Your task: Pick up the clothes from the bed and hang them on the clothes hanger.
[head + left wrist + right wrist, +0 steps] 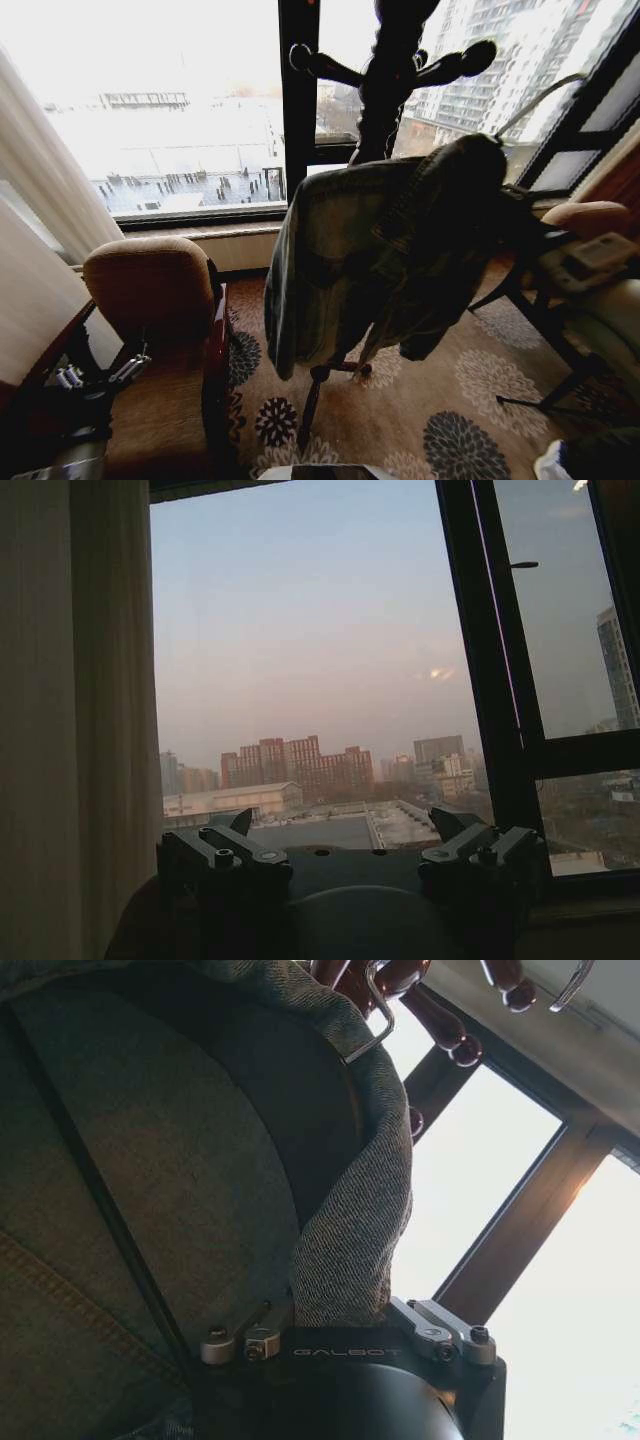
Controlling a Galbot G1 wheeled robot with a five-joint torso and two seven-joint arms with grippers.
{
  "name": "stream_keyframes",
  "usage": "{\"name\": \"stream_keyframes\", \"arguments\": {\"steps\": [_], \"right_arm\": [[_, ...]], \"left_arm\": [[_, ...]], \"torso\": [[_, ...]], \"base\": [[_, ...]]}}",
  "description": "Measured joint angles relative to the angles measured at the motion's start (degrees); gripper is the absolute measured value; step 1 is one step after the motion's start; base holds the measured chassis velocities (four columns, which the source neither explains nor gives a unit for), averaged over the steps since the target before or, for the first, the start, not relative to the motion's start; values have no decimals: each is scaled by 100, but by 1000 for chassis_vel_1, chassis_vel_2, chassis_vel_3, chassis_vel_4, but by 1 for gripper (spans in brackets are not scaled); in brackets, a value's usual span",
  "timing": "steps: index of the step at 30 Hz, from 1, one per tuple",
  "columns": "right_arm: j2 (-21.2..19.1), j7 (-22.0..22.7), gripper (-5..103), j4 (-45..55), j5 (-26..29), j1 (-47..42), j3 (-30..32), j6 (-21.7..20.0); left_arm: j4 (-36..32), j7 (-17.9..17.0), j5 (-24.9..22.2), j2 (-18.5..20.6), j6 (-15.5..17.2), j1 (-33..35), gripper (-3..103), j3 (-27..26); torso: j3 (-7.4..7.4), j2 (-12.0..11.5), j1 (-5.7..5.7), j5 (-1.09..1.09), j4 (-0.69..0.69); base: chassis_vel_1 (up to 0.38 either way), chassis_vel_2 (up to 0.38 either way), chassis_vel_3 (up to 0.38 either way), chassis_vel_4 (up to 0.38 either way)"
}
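Denim jacket hangs off the floor against the dark coat stand by the window, held high so the hanger's silver hook nears a peg. Right gripper closed on a fold of its cloth, seemingly the collar. Left gripper spread wide, empty, facing the window.

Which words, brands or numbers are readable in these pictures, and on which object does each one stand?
"GALBOT": embossed on the right hand's dark housing, below the jacket fold it grips.
No other text is readable: none on the left hand, the armchair or the distant buildings.
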Motion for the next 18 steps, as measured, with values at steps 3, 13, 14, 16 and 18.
{"name": "stream_keyframes", "arguments": {"steps": [3,13,14,16,18], "right_arm": [[-159,29,20,-47,113,421,-316,-69],[-662,-115,20,148,-146,914,-943,-118],[-698,-134,20,215,-186,915,-1011,-139],[-777,-158,20,246,-214,960,-1095,-151],[-936,-166,20,216,-218,1079,-1164,-149]], "left_arm": [[0,0,0,0,0,0,100,0],[0,0,0,0,0,0,100,0],[0,0,0,0,0,0,100,0],[0,0,0,0,0,0,100,0],[0,0,0,0,0,0,100,0]], "torso": [[0,0,0,-1,0],[0,1,0,-2,-1],[0,1,0,-1,-1],[0,1,0,-1,-1],[0,1,0,-3,0]], "base": [[0,0,0,0],[0,0,0,0],[0,0,0,0],[0,0,0,0],[0,0,0,0]]}}
